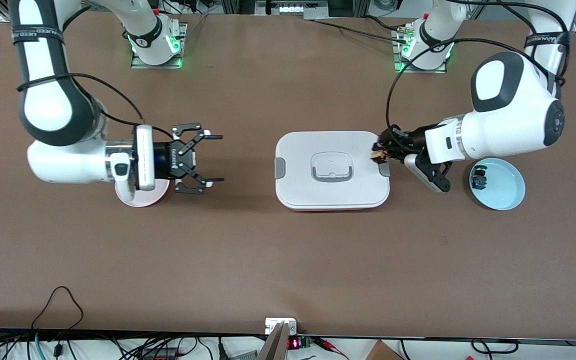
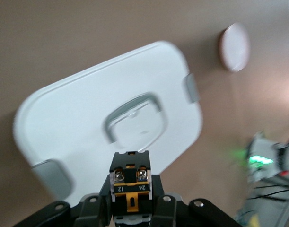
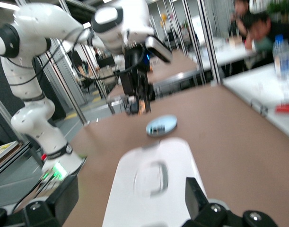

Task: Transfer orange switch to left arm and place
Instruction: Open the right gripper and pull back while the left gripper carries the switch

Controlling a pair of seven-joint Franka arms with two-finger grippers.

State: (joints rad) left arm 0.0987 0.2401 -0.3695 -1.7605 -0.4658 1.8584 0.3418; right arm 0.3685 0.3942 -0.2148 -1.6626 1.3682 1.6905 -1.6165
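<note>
The white box (image 1: pixel 332 170) sits mid-surface, lid on. Over its edge toward the left arm's end, the left tool (image 1: pixel 381 152) hangs clamped on the orange switch (image 2: pixel 129 185) — held up in the air. The right tool (image 1: pixel 207 158) moves with fingers spread wide and empty, just beside a pink plate (image 1: pixel 140 196). A blue plate (image 1: pixel 504 184) holds another small part (image 1: pixel 479 179).

light: bright, even overhead | shadows: soft | blur: both wrist views smeared, front sharp
</note>
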